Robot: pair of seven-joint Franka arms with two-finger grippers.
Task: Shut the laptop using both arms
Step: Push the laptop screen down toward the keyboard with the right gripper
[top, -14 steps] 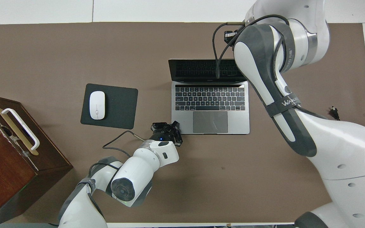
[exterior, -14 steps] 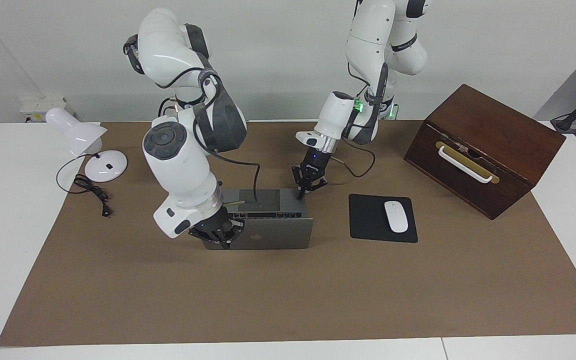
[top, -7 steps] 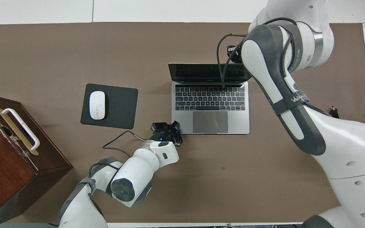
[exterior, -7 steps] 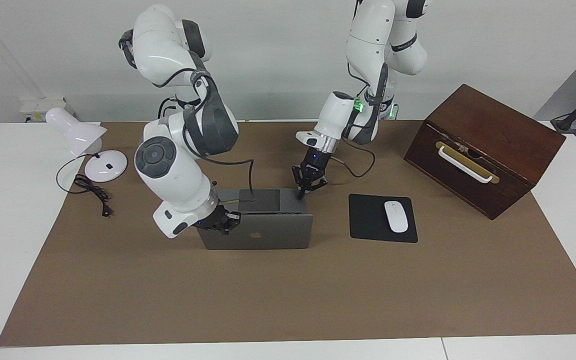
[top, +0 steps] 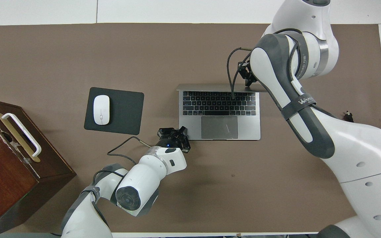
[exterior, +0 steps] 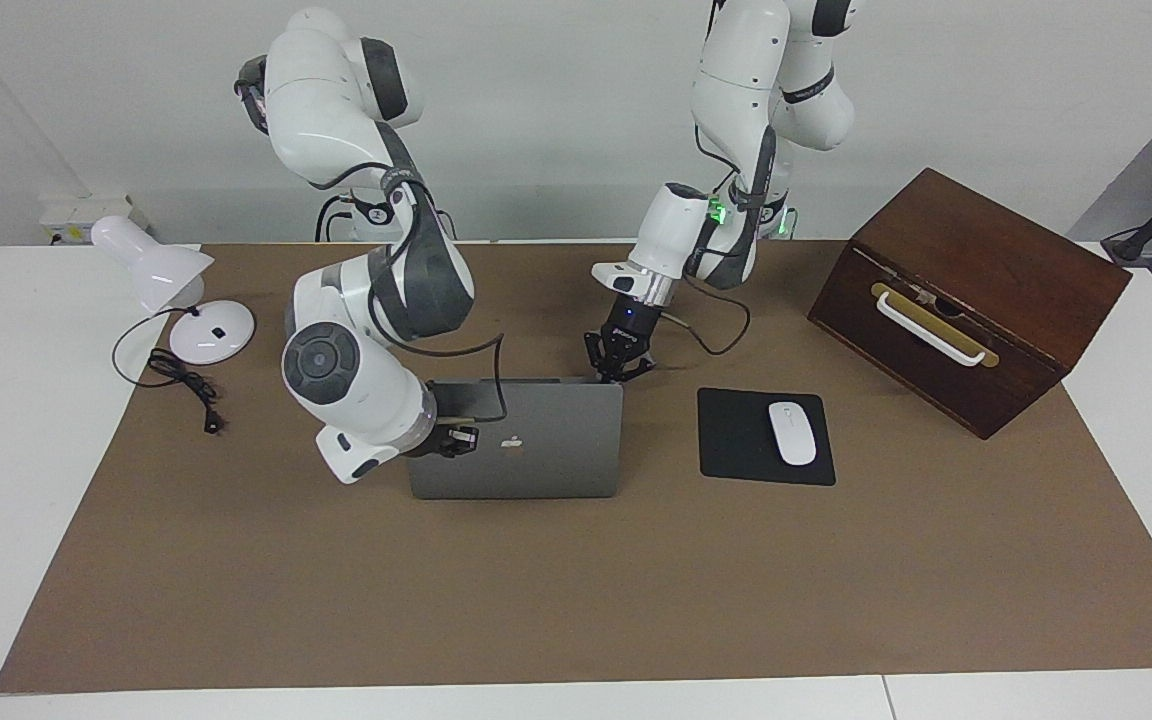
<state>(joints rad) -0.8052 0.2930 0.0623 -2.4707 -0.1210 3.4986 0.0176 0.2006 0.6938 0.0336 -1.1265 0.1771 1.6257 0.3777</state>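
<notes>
The laptop (exterior: 516, 440) is sitting on the brown mat near the middle of the tabletop, closer to the robots' edge than to the edge across from them, with a black mouse pad (exterior: 736, 440) beside it toward the left arm's end. Its lid is standing roughly upright, so in the overhead view only the lid's thin top edge is showing above the keyboard.

The right gripper (exterior: 448, 440) is pressing against the outer face of the lid at the edge toward the right arm's end, apparently to tip the lid down over the keys. I cannot tell whether its jaws are apart or together.

The left gripper (exterior: 618, 362) is standing at the base's corner nearest the robots on the left arm's side, seemingly pinning the base so it will not slide or lift while the lid is being pushed. Its jaws are looking spread.

The laptop is showing a slim silver-grey lid with a dark logo, black keys and a large grey trackpad (top: 219, 127).
</notes>
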